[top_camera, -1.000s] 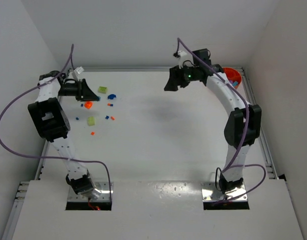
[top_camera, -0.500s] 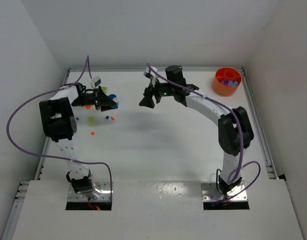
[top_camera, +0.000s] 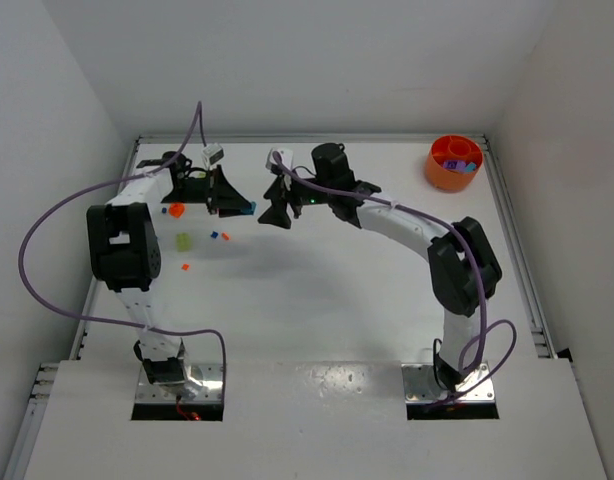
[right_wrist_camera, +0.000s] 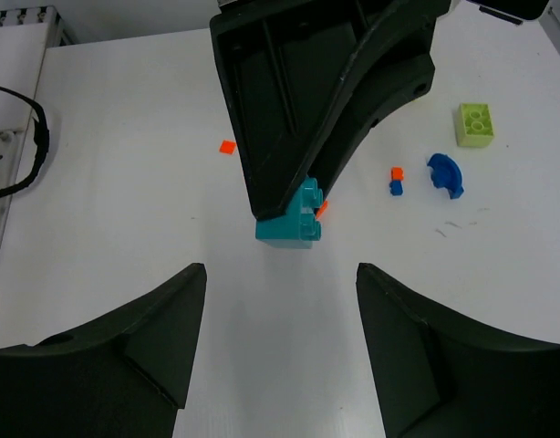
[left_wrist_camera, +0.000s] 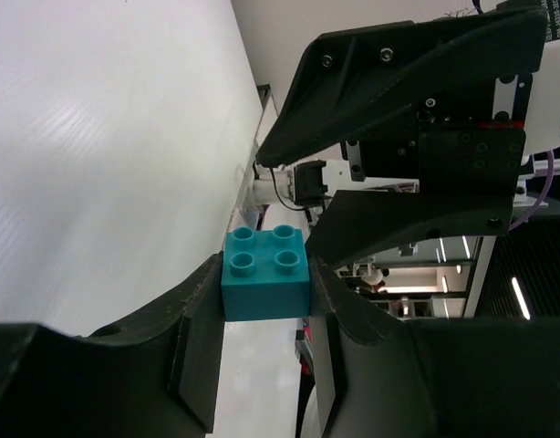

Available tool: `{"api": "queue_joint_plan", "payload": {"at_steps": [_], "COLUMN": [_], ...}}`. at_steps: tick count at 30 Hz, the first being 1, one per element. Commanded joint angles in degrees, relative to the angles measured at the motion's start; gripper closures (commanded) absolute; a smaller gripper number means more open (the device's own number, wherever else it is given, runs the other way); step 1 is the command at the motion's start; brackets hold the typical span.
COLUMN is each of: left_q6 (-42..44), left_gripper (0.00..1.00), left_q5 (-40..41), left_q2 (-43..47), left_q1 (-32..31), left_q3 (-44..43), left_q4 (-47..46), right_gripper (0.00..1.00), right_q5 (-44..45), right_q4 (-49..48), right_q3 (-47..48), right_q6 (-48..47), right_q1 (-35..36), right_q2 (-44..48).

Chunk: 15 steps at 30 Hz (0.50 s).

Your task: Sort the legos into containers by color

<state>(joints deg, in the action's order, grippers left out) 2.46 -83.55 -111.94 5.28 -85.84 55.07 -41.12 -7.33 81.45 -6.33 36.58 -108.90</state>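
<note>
Left gripper point(left_wrist_camera: 264, 294) pinching a teal brick point(left_wrist_camera: 264, 271) between its fingers, opposite the right gripper point(right_wrist_camera: 280, 301), fingers spread wide, seemingly not touching it.

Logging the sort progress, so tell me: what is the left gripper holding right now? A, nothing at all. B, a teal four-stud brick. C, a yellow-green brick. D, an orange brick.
B: in the left wrist view the left gripper is clamped on a teal four-stud brick.

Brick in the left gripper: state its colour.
The brick is teal; clearest in the left wrist view.
</note>
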Motion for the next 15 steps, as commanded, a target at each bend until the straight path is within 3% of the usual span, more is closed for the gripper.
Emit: {"api": "queue_joint_plan", "payload": {"at_steps": [1, 7, 15], "left_q6": [-1.1, -1.1, -1.1], "left_gripper": [0.71, 0.71, 0.71], "left_q5": [-9.3, -9.3, -9.3], "left_q2": [3.0, 3.0, 3.6], "left_q1": [-0.1, -0.7, -3.5], "left_q3": [0.5, 0.5, 0.5], "left_q4": [-1.5, -1.5, -1.5], "right_gripper": [0.33, 0.41, 0.41], "right_q5": [-1.0, -1.0, -1.0], "right_q4": [-4.5, -4.5, -4.5], "right_q3": [2.0, 2.0, 2.5], "right_q6": [-2.7, -2.7, -2.2], "right_q1": [1.0, 1.7, 2.7], "right_q2": [0.9, 0.4, -0.8]}}
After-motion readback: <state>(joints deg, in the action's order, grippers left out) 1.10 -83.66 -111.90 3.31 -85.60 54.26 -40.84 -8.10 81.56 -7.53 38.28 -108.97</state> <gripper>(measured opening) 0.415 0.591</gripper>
